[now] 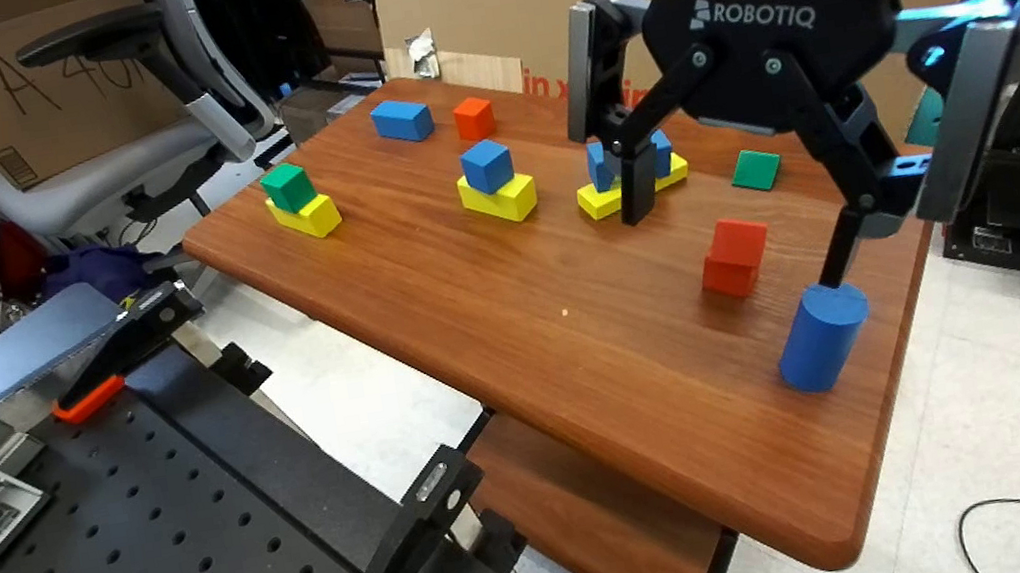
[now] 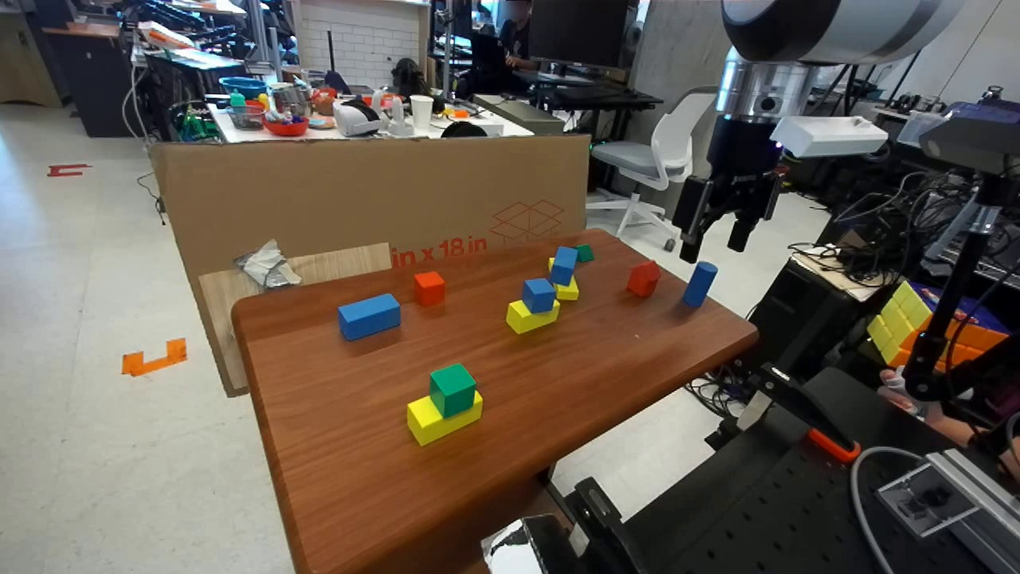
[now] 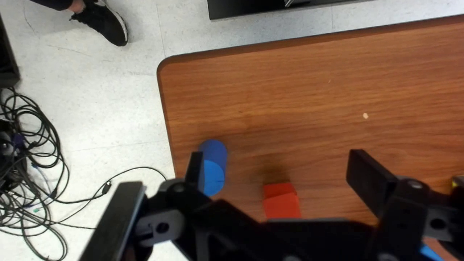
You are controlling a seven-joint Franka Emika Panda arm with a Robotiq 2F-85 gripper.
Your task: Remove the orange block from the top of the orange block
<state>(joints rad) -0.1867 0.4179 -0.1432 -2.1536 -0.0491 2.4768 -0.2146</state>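
Wrist view: gripper (image 3: 277,161) spread wide, upper orange block (image 3: 282,206) atop its mate

Between the parted fingers (image 3: 369,181), as the wrist view has it, the upper orange block rests on the lower orange block (image 3: 279,190), the two slightly out of line. Both lean toward red in colour. In both exterior views the pair stands on the brown table (image 1: 492,299), near an upright blue cylinder (image 1: 820,346), while the gripper hangs above the table with its jaws well apart. In an exterior view one fingertip (image 1: 841,252) overlaps the cylinder's top; whether they touch, I cannot tell.

Further off on the same table, a green cube (image 2: 452,387) sits on a yellow block (image 2: 442,426), and a blue cube (image 2: 539,295) on a second yellow block (image 2: 530,319). A blue block (image 2: 564,265) lies on a third yellow block (image 2: 567,292); a green block (image 1: 756,170) is near it. Well apart from the pair, an orange cube (image 1: 474,118) and a long blue block (image 1: 402,121) lie near each other, straight on the table. A cardboard sheet (image 2: 358,191) stands along the table's far side in both exterior views. Past the table's edge, the wrist view also takes in a black shoe (image 3: 103,23) on the pale floor (image 3: 119,101).
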